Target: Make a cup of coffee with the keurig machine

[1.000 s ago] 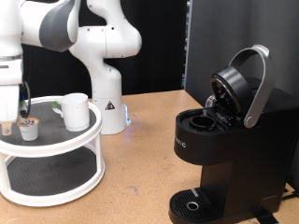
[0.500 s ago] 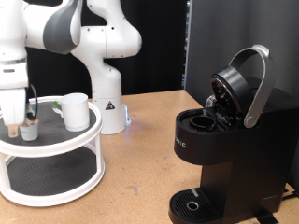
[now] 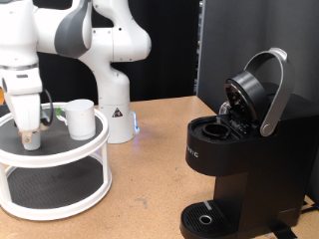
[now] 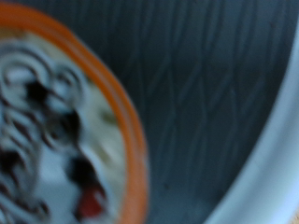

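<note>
At the exterior view's far left my pincer point(image 3: 27, 127) hangs straight down over the top tier of a round white two-tier stand point(image 3: 60, 159), its tips right at a small white pod point(image 3: 30, 139) that sits on the dark mat of that tier. My fingers hide most of the pod, and I cannot tell whether they are wide, narrow or closed on it. The wrist view is heavily blurred: it shows the pod's printed top point(image 4: 56, 149) with an orange rim, filling one side of the picture, over the dark textured mat point(image 4: 206, 84), with a pale curved edge of the stand at one corner.

Just to the right of my pincer, on the same tier, the cup point(image 3: 80, 119) stands upright, white, with its greenish handle turned toward me. It is near the pod but apart from it.

Behind the stand rises my own white base point(image 3: 113, 90), on the brown tabletop point(image 3: 150, 179).

Well apart, at the exterior view's right, the keurig machine point(image 3: 239, 159) stands with its hinged lid point(image 3: 254, 95) raised and the pod chamber open. Its round drip base at the bottom is bare.
</note>
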You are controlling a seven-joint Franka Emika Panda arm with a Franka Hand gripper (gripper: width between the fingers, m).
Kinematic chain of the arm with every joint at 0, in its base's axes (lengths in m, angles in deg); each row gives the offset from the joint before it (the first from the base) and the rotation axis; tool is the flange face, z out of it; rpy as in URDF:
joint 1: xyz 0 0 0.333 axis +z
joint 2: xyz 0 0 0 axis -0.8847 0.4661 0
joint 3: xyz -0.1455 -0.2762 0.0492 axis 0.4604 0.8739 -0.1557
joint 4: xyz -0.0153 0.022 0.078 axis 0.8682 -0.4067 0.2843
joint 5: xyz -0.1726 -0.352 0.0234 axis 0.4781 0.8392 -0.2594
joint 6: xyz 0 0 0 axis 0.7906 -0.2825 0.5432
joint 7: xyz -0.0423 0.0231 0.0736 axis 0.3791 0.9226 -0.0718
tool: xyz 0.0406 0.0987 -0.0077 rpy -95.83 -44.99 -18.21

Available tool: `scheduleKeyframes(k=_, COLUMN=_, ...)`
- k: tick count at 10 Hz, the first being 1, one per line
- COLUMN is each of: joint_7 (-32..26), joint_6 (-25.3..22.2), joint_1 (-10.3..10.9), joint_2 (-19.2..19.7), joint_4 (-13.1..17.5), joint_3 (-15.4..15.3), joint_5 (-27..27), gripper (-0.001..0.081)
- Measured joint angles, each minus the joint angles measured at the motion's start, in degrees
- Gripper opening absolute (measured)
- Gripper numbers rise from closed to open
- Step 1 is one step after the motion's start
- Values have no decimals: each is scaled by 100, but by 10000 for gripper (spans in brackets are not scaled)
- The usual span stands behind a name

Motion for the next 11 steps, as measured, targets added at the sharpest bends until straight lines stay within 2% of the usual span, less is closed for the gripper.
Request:
scheduleKeyframes(k=4, joint_7=81, joint_6=117, joint_1=-98, joint_2=-316, joint_4=-380, joint_3=-9, joint_5=299, gripper=803)
scheduleKeyframes(k=9, joint_7=353, joint_6=280, joint_1=-112, joint_2=-333, joint_4=-566, joint_3=-41, joint_5=429, gripper=803)
scheduleKeyframes(k=11, joint_7=389, joint_6=285, joint_1=-112, joint_2=-333, joint_4=-581, joint_3=-50, joint_5=436, gripper=548)
